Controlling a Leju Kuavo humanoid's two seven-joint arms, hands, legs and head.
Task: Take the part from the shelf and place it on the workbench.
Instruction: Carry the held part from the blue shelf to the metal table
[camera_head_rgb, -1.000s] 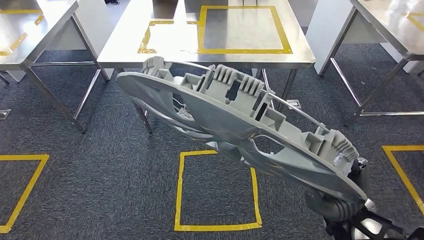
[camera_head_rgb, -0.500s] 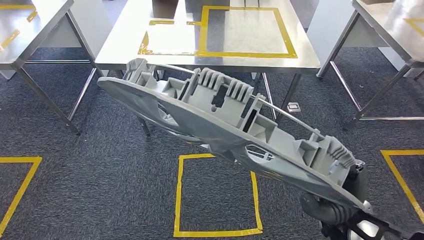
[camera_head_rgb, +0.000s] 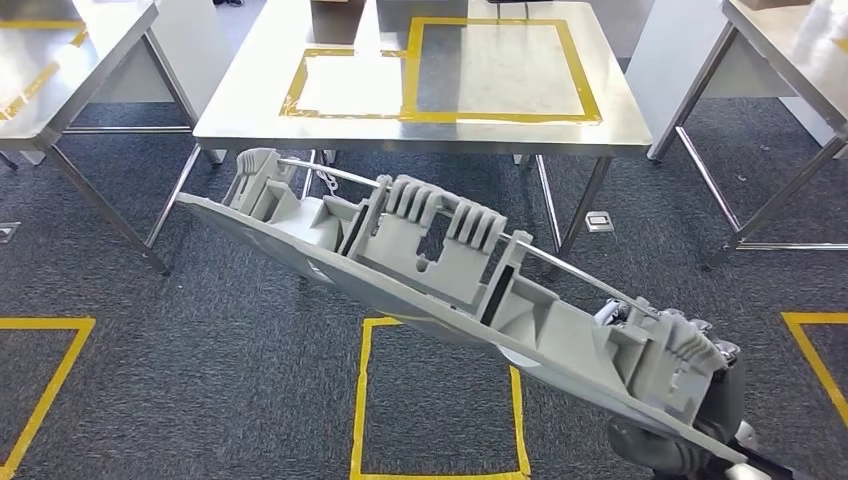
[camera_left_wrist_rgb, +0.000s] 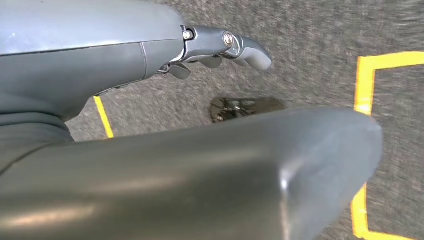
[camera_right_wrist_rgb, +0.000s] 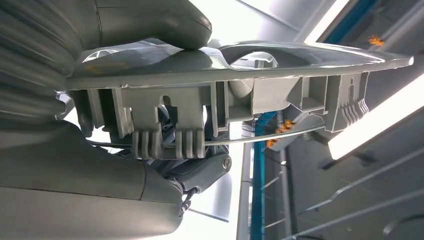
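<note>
The robot is in the carry step: it has the part (camera_head_rgb: 440, 270) and it faces the workbench (camera_head_rgb: 420, 120)

The part is a long grey plastic piece with ribs and a thin metal rod along one side. It is up in the air, tilted, touching no tabletop. Its far end points to about 10 o'clock in the head view and its near end sits at about 4 o'clock

The right hand (camera_head_rgb: 690, 440) grips that near end. In the right wrist view the thick thumb (camera_right_wrist_rgb: 150, 22) presses on the flat face of the part and the fingers (camera_right_wrist_rgb: 200, 172) curl around the ribbed side, so the part is squeezed between them

The left hand (camera_left_wrist_rgb: 215, 47) hangs low over the carpet. Its fingers look a bit curled and hold nothing, but they are open

The workbench is at 12 o'clock, with two yellow tape boxes (camera_head_rgb: 490, 70) marked on its shiny top. There are no bins or trays to see, and nothing lies inside the tape boxes

I think the next move needs the robot to get closer, lift the long part above the tabletop edge, level it out, and lower it into a tape box. The far end sits below the edge now, so it could bump the edge
</note>
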